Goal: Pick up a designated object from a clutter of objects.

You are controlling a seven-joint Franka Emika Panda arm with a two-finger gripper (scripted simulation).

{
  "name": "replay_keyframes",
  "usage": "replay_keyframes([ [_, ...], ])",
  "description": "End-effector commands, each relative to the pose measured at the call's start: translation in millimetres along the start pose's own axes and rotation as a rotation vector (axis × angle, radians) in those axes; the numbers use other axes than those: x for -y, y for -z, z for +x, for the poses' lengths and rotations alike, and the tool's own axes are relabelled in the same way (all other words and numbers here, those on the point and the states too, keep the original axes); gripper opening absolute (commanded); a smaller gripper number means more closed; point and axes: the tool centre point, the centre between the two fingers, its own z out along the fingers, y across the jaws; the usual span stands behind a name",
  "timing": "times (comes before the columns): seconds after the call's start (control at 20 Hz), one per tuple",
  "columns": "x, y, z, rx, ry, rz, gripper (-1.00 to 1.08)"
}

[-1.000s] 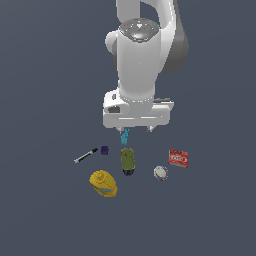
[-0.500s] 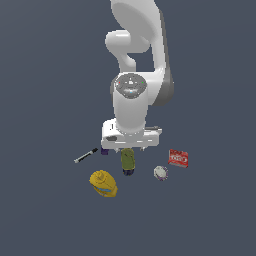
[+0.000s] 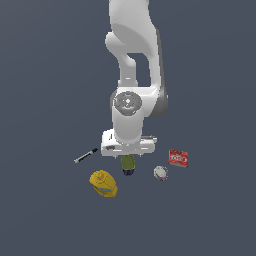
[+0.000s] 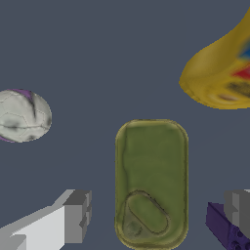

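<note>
The olive-green container [image 3: 128,163] lies on the floor with its dark navy end [image 3: 128,172] toward the yellow helmet side. My gripper [image 4: 156,215] is open and low over it. In the wrist view the container [image 4: 151,183] lies between my two grey fingertips [image 4: 75,215], with a gap on each side and no contact. In the exterior view the white hand [image 3: 128,142] hides the fingers and the container's far end.
The yellow helmet shape [image 3: 104,183] lies near the container and also shows in the wrist view [image 4: 222,73]. There is also a whitish round thing [image 3: 160,172], a red flat box [image 3: 178,157], a black marker [image 3: 86,155] and a purple cube [image 4: 224,227] beside one finger. The teal block is hidden.
The arm has come down over the olive-green container. The hand now hides the purple cube and teal block in the exterior view. The objects have not moved.
</note>
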Motion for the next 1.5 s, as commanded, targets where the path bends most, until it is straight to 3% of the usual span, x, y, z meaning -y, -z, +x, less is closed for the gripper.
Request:
replay_keyframes([
  [0.0, -0.3, -2.6, 0.5, -0.001, 0.002, -0.001, 1.0],
  [0.95, -0.5, -52.8, 0.3, -0.001, 0.001, -0.001, 1.0],
  [1.0, -0.5, -52.8, 0.3, -0.001, 0.001, -0.001, -1.0],
  [1.45, -0.5, -52.8, 0.3, -0.001, 0.001, -0.001, -1.0],
])
